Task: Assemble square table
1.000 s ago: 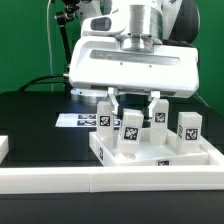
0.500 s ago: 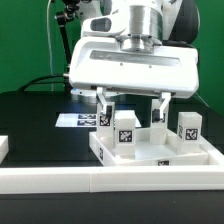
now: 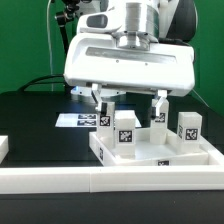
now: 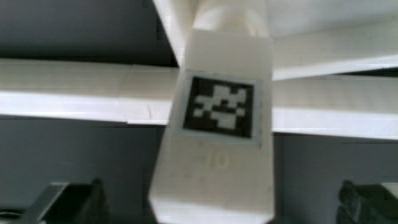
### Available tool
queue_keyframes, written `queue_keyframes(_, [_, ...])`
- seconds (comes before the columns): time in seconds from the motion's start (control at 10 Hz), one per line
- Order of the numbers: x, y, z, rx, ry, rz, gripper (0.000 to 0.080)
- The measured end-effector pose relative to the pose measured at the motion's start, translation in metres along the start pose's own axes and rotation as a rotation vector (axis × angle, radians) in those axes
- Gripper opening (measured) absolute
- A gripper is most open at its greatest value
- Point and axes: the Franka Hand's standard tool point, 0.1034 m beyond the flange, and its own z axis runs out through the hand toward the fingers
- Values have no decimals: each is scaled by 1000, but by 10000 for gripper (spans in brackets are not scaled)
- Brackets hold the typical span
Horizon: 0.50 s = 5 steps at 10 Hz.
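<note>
The white square tabletop (image 3: pixel 185 156) lies on the black table with its raised rim up. A white leg (image 3: pixel 127 134) with a black-and-white tag stands upright on it near the front. Three more tagged legs (image 3: pixel 189 128) stand behind and beside it. My gripper (image 3: pixel 128 100) hangs open just above the front leg, with its fingers (image 3: pixel 97 97) spread wide on either side and touching nothing. In the wrist view the tagged leg (image 4: pixel 222 100) fills the middle. The dark fingertips (image 4: pixel 71 200) sit far apart at the two corners, clear of the leg.
A long white border rail (image 3: pixel 110 181) runs along the front of the table. The marker board (image 3: pixel 75 120) lies flat behind the tabletop on the exterior view's left. A small white block (image 3: pixel 3 148) shows at the left edge.
The fingers have spread apart from the front leg, and the gripper has shifted a little at the same height. The leg stays standing on the tabletop.
</note>
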Motion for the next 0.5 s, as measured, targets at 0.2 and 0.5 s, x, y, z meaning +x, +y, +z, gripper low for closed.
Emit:
queue_keyframes(0.2, [4, 0, -5, 7, -10, 4, 649])
queue_keyframes(0.5, [-5, -2, 0, 21, -95, 4, 649])
